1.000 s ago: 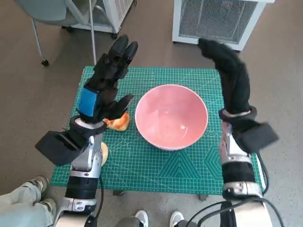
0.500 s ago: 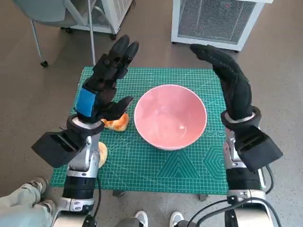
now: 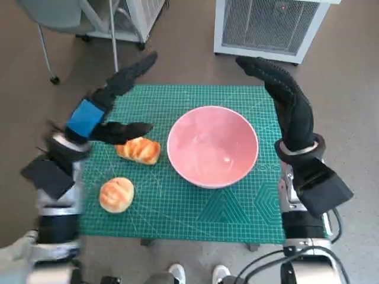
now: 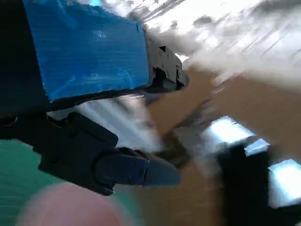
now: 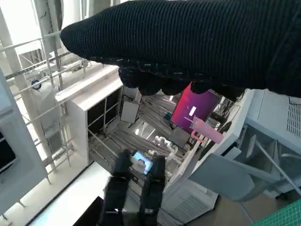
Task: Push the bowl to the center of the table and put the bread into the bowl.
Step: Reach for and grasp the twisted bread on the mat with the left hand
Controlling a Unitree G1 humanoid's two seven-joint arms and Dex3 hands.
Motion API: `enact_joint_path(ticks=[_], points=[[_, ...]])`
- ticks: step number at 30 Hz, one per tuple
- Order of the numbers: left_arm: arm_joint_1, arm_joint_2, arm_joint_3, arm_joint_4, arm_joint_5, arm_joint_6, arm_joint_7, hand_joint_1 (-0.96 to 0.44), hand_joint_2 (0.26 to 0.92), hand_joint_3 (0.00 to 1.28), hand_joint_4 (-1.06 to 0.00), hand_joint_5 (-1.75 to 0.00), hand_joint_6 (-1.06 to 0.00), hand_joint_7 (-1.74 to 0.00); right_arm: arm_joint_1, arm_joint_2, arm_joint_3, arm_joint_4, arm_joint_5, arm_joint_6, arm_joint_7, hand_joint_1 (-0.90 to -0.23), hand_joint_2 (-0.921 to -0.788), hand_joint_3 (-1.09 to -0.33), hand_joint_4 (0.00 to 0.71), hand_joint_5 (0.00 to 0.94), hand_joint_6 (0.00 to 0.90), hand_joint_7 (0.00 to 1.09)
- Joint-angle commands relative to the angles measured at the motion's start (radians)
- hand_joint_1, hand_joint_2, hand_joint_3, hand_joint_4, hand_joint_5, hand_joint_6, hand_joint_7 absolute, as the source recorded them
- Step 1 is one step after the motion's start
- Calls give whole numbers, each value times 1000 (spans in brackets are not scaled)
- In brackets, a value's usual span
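Observation:
A large pink bowl (image 3: 213, 145) sits near the middle of the green cutting mat (image 3: 195, 207). A long golden bread piece (image 3: 138, 149) lies just left of the bowl. A round bun (image 3: 116, 194) lies nearer the mat's front left. My left hand (image 3: 109, 105) hovers over the mat's left edge, above the long bread, fingers spread and holding nothing. My right hand (image 3: 283, 97) is raised upright beside the bowl's right rim, fingers extended, not touching it. The left wrist view is blurred; the pink bowl (image 4: 66, 207) shows as a smear beneath my left hand (image 4: 99, 94).
A white slatted appliance (image 3: 269, 26) stands on the floor behind the table. A chair (image 3: 65, 23) and a white unit (image 3: 139, 18) stand at the back left. A person's feet (image 3: 198, 273) show at the table's front edge, and a knee (image 3: 15, 260) at bottom left.
My left arm has swung out to the left, uncovering the long bread and the round bun. The right hand has tilted slightly; the bowl stays put.

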Motion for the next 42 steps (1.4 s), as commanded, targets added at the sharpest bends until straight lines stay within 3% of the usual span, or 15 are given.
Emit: enact_joint_path(ticks=[1, 6, 13, 23, 42], points=[[-9, 126, -42, -146, 178, 260, -33, -229, 760, 16, -216, -11, -377, -52, 21, 7, -2, 6, 4, 10, -12, -725, -921, -866, 288, 11, 16, 676], [-4, 149, -76, -198, 231, 373, -62, -96, 732, 4, -229, -10, -384, -41, 21, 8, -2, 6, -1, 12, -20, -728, -921, -868, 289, 11, 12, 683], [-9, 169, -130, -216, 255, 419, -106, -15, 730, 3, -249, -11, -382, -26, 24, 12, 0, 1, -5, 19, -32, -730, -921, -867, 289, 11, 9, 688], [-36, 170, -209, -185, 300, 446, -155, -6, 736, 6, -274, -11, -386, -19, 28, 10, 1, -4, -2, 26, -35, -729, -921, -871, 288, 9, 3, 696], [-125, 113, -377, -16, 417, 487, -162, -52, 740, 6, -269, 0, -382, -9, 33, -1, -5, -7, 16, 38, -22, -712, -921, -881, 284, 7, -1, 701]])
